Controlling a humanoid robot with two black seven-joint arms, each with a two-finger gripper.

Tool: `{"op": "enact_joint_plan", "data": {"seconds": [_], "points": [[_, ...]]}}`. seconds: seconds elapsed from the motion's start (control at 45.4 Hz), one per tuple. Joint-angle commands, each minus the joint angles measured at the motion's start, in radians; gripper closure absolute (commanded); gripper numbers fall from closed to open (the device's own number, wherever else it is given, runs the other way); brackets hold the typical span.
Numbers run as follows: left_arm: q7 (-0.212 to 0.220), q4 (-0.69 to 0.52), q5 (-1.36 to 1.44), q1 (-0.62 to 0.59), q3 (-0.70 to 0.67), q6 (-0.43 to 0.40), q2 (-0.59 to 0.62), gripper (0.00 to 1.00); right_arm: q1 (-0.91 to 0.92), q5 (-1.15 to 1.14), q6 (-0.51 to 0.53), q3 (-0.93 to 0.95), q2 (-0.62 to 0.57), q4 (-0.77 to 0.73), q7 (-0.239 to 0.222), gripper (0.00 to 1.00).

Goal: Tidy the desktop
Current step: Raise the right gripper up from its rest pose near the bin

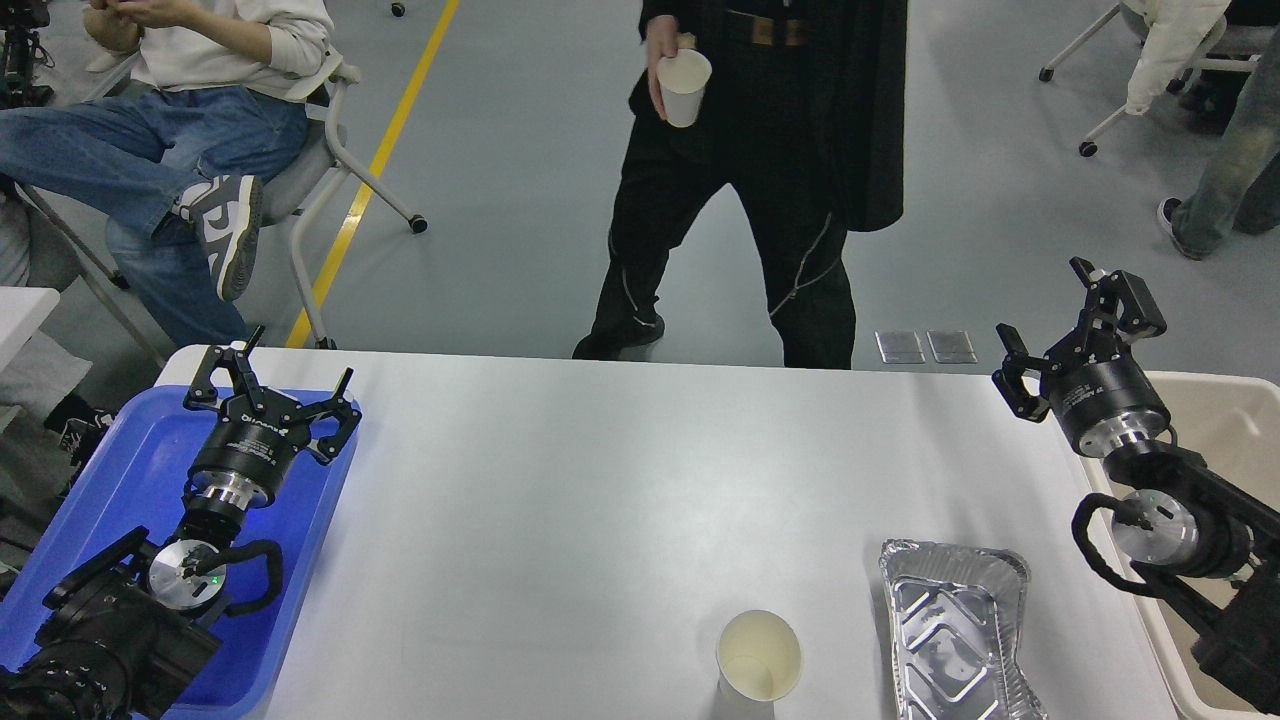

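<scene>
Desktop [560, 480] is filling the lower half of the view: white, matte, rounded corners, mostly bare, soft glare running across the middle. A paper cup [759, 658] is standing upright near the front edge, right of centre, looking empty. Just to its right a crumpled foil tray [955, 630] is lying open side up, apart from the cup.

Left gripper [270, 385] is hovering over the blue tray [120, 470] at the desktop's left end, fingers spread wide, holding nothing. Right gripper [1065, 320] is hanging above the desktop's right edge, next to the beige bin [1235, 420], fingers also spread and empty.

Beyond the far edge, grey floor with a yellow line [385, 150] running away diagonally. A person in black [760, 200] is standing just behind the desktop, holding a white cup [683, 85]. A seated person in jeans [150, 140] is occupying a wheeled chair at upper left. Another chair and legs are showing at upper right, cut off by the frame. Two small floor plates [925, 346] are sitting behind the far edge, possibly metal; too small to tell.
</scene>
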Motion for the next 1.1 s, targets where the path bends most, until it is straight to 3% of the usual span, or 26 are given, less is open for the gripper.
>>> {"op": "enact_joint_plan", "data": {"seconds": [0.0, 0.705, 1.08], "points": [[0.0, 0.0, 0.001, -0.001, 0.0, 0.0, -0.001, 0.0, 0.001, -0.001, 0.008, 0.0, -0.067, 0.055, -0.069, 0.0], [0.0, 0.0, 0.001, -0.001, 0.0, 0.0, -0.001, 0.0, 0.019, -0.068, 0.163, -0.106, -0.348, 0.291, -0.075, 0.0], [0.0, 0.0, 0.001, -0.001, 0.0, 0.0, -0.001, 0.0, 0.154, -0.139, 0.166, -0.293, -0.42, 0.329, -0.075, 0.0]]}}
